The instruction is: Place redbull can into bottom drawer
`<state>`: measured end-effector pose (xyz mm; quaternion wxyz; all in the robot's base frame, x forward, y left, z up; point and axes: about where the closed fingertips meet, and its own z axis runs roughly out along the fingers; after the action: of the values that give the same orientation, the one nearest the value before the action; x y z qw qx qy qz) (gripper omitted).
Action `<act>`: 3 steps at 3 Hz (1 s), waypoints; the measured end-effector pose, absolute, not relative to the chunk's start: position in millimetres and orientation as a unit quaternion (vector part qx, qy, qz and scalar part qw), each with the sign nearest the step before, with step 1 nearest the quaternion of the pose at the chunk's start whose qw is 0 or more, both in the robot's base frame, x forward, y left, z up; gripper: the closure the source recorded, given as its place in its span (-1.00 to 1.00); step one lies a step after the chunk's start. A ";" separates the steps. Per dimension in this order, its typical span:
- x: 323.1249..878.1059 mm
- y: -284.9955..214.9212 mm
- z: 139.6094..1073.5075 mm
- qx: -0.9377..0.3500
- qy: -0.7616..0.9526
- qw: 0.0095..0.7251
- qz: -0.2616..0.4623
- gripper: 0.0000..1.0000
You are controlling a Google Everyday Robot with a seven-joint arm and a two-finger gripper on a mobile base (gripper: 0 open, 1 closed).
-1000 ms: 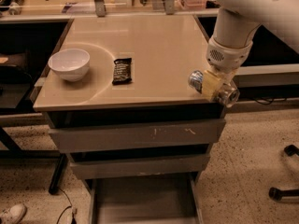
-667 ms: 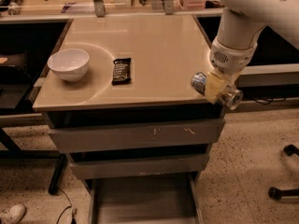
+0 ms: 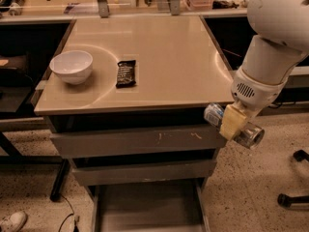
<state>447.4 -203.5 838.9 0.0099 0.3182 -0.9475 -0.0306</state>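
Note:
My gripper (image 3: 231, 122) is shut on the redbull can (image 3: 250, 135), a slim silver-and-blue can held lying sideways. It hangs in the air just off the cabinet's front right corner, level with the top drawer front (image 3: 140, 141). The can's silver end points right and its other end (image 3: 212, 114) pokes out to the left of the yellowish finger. The bottom drawer (image 3: 147, 211) is pulled out below, a shallow grey tray with a flat floor, lower and to the left of the can. Nothing shows on its visible floor.
On the beige cabinet top (image 3: 159, 57) stand a white bowl (image 3: 71, 66) at the left and a dark candy bar (image 3: 126, 73) near the middle. The middle drawer front (image 3: 145, 172) is closed. Chair casters (image 3: 294, 197) are on the floor at the right, a shoe (image 3: 12, 221) at the left.
My gripper has carried the can off the cabinet top's right edge, moving down and toward the front, so it now hangs beside the top drawer front. The view has not shifted.

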 end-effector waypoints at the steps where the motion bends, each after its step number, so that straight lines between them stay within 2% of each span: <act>1: 447.6 -203.4 839.0 0.318 -0.947 0.010 -0.031 1.00; 2: 435.0 -197.1 815.3 0.314 -0.948 0.027 -0.054 1.00; 3: 416.7 -183.0 753.0 0.291 -0.950 0.064 -0.092 1.00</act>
<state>416.7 -183.0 753.0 0.0639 0.2911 -0.9501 -0.0924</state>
